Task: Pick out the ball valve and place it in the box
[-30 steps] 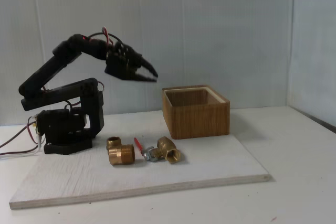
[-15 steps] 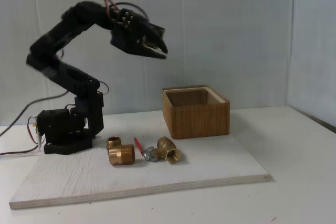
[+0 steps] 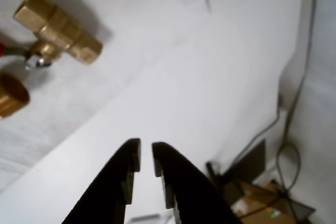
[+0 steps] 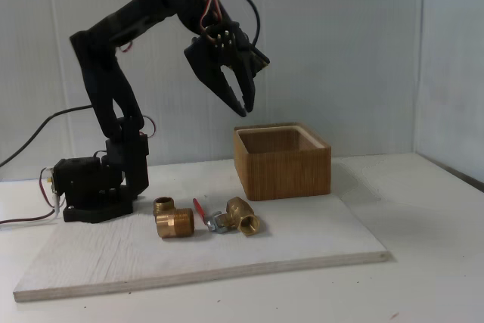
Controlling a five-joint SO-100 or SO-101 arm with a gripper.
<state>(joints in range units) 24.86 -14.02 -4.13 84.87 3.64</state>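
High above the white board (image 4: pixel 227 251), in the fixed view, the black arm (image 4: pixel 113 88) is arching up from its base (image 4: pixel 91 187) and holding the tool (image 4: pixel 243 107) in the air, pointing downward, above and a little left of the box (image 4: pixel 281 163). Its two dark fingers are standing nearly together with just a thin gap between the tips, and they are gripping nothing. In the wrist view the tool (image 3: pixel 146 157) is showing the same narrow slit between its fingers (image 3: pixel 118 182), with only pale surface behind them.

The ball valve (image 4: pixel 231 218) is lying on the board in front of the box and apart from it, its brass body toward the right in the fixed view, its silver stem in the middle and its thin red lever reaching up and to the left. In the wrist view the ball valve (image 3: pixel 58 29) is sitting in the upper left corner, well away from the fingertips.

Just to the left of the valve in the fixed view, the brass elbow fitting (image 4: pixel 172 218) is resting on the board, near the red lever but not touching it as far as can be judged. The board itself is lying on the white counter (image 4: pixel 431 262), and the box is standing at the board's back right part, open side up.
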